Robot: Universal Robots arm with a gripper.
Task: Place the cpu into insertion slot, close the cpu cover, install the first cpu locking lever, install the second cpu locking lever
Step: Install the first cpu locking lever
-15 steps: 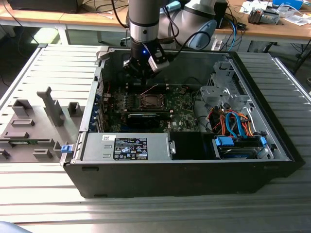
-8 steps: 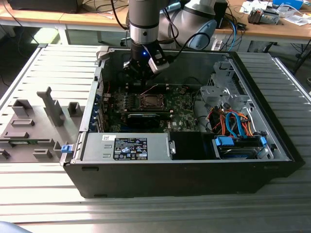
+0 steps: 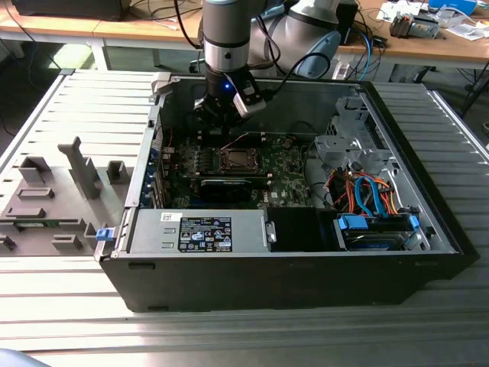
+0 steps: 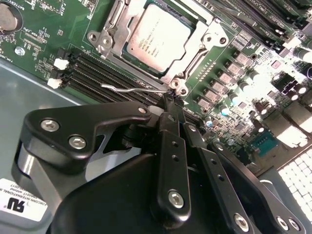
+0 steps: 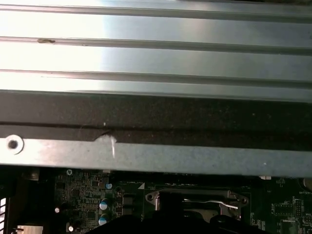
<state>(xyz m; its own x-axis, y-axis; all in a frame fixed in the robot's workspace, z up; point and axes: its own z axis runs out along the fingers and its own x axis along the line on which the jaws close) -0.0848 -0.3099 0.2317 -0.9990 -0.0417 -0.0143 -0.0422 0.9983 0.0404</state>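
Beneath the cpu cover, the cpu lies flat (seated)

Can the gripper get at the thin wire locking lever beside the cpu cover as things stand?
Probably yes: the gripper is already right at the locking lever, next to the cpu cover lying over the cpu, with nothing between them.

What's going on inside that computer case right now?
A robot arm is reaching down into an open computer case over the motherboard. The cpu already sits in the insertion slot with the cpu cover closed over it. The gripper has its fingertips together by a thin wire locking lever beside the socket.
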